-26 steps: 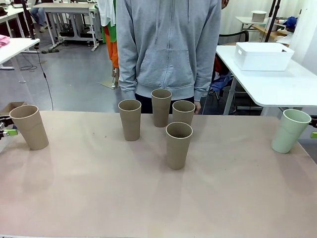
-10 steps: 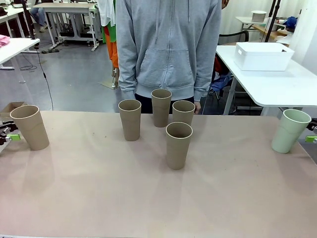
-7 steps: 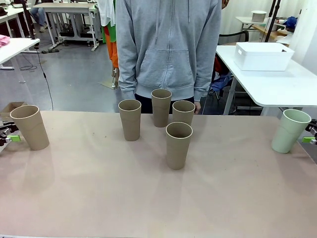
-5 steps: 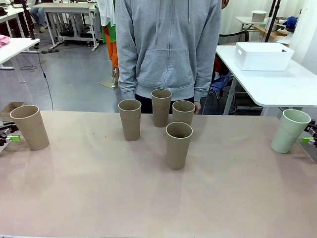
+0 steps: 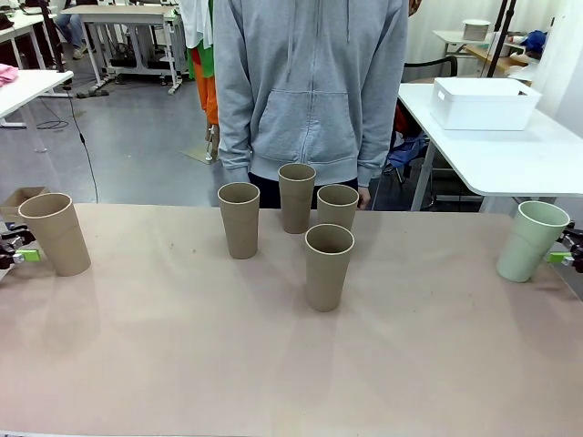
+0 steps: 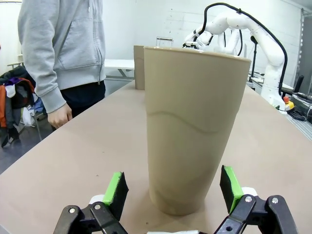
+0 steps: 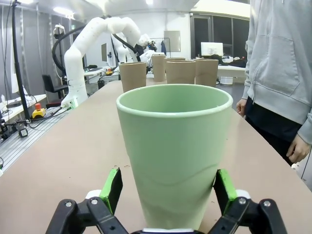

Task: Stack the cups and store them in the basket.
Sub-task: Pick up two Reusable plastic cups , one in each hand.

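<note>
A tan cup (image 5: 55,234) stands upright at the table's far left, and my left gripper (image 5: 16,252) is open just short of it. In the left wrist view this cup (image 6: 195,126) rises between the green pads (image 6: 117,187), with a gap on each side. A pale green cup (image 5: 533,240) stands at the far right, and my right gripper (image 5: 569,258) is open around it. In the right wrist view the green cup (image 7: 175,146) sits between the pads (image 7: 112,187), which are close to its walls. Several more tan cups (image 5: 328,267) stand mid-table. The white basket (image 5: 485,103) rests on a side table.
A person in a grey hoodie (image 5: 310,91) stands at the far edge, right behind the middle cups, hands hanging down. The side table (image 5: 510,155) with the basket is beyond the right corner. Bare tabletop (image 5: 182,346) spans the near half.
My right gripper has slid farther in along the green cup, which has shifted very slightly left. The left gripper has barely moved, and both pairs of jaws stay wide.
</note>
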Robot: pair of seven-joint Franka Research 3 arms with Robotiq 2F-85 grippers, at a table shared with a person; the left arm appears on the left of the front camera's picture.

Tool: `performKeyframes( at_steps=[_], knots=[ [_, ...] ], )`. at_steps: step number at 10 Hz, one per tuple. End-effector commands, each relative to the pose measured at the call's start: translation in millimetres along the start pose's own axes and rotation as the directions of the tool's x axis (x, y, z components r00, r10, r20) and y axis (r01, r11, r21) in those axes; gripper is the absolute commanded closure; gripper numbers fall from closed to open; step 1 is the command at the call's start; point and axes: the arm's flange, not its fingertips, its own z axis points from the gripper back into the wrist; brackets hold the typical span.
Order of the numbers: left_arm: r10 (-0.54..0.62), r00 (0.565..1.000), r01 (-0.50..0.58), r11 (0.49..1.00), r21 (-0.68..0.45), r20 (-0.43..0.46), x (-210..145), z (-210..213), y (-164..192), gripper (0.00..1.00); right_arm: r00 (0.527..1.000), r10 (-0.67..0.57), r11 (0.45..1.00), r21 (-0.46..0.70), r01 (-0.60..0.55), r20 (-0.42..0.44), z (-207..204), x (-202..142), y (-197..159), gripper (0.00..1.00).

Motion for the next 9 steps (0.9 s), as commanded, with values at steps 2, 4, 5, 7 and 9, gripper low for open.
performKeyframes(
  at_steps=[2,4,5,7,9],
  knots=[
    [-0.054,0.997,0.054,0.999,0.0,0.055,5.7,-6.6,-1.0,0.0,1.0,0.012,1.0,-0.029,-0.012,-0.006,-10.9,4.7,8.0,0.0],
    [-0.055,0.997,0.057,0.998,-0.034,0.057,7.5,-12.5,-7.4,0.0,1.0,0.0,0.999,-0.035,0.0,-0.009,-13.0,4.4,9.1,0.0],
    [-0.067,0.996,0.07,0.997,-0.04,0.063,9.8,-16.5,-12.5,0.0,1.0,-0.005,0.999,-0.039,0.005,-0.012,-16.0,4.3,9.5,0.0],
    [-0.091,0.994,0.093,0.995,-0.034,0.057,11.5,-24.9,-19.3,0.0,1.0,-0.01,0.999,-0.047,0.009,-0.01,-21.0,4.5,10.4,0.0],
    [-0.094,0.994,0.095,0.995,-0.03,0.052,9.2,-34.9,-23.4,0.0,1.0,-0.014,0.999,-0.053,0.014,-0.001,-23.7,3.3,11.4,0.0]
  ],
)
